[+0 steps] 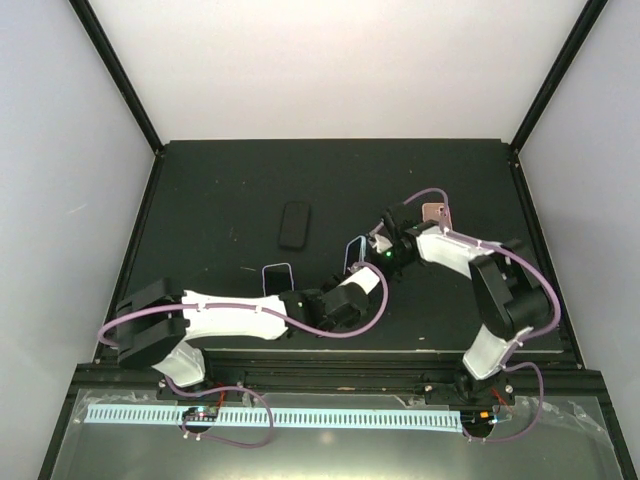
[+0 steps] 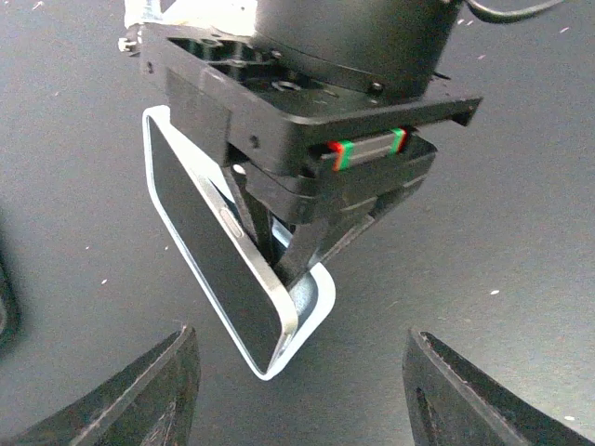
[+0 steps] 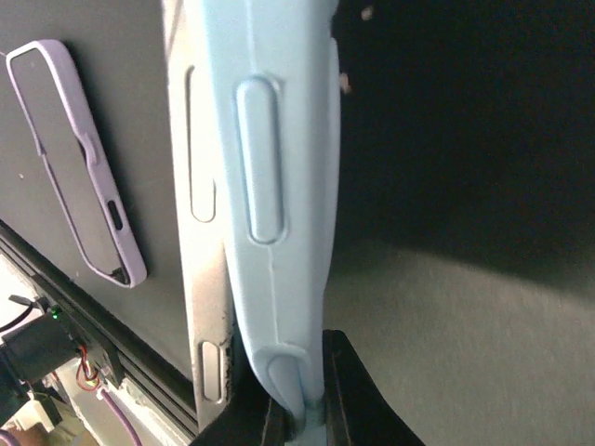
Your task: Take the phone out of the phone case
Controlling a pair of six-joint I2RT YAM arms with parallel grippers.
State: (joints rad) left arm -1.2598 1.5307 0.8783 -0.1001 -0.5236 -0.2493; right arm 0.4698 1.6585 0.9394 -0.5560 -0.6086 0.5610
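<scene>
The phone (image 2: 209, 242), dark screen with a silver edge, is held upright and one corner is peeled out of its pale blue case (image 2: 316, 302). My right gripper (image 3: 307, 413) is shut on the case's lower edge; the case (image 3: 279, 186) bulges away from the phone's silver side (image 3: 200, 232). In the left wrist view the right gripper's black fingers (image 2: 307, 237) come down from above behind the phone. My left gripper (image 2: 297, 400) is open just short of the phone's free corner, with nothing between its fingers. From above, both grippers meet at the cased phone (image 1: 355, 252).
A second phone in a lavender case (image 1: 277, 275) lies on the black table near the left arm, also seen as the lavender case (image 3: 79, 158). A black phone (image 1: 294, 224) lies further back. A pinkish object (image 1: 435, 212) sits behind the right arm. The table's front rail (image 3: 84, 307) is close.
</scene>
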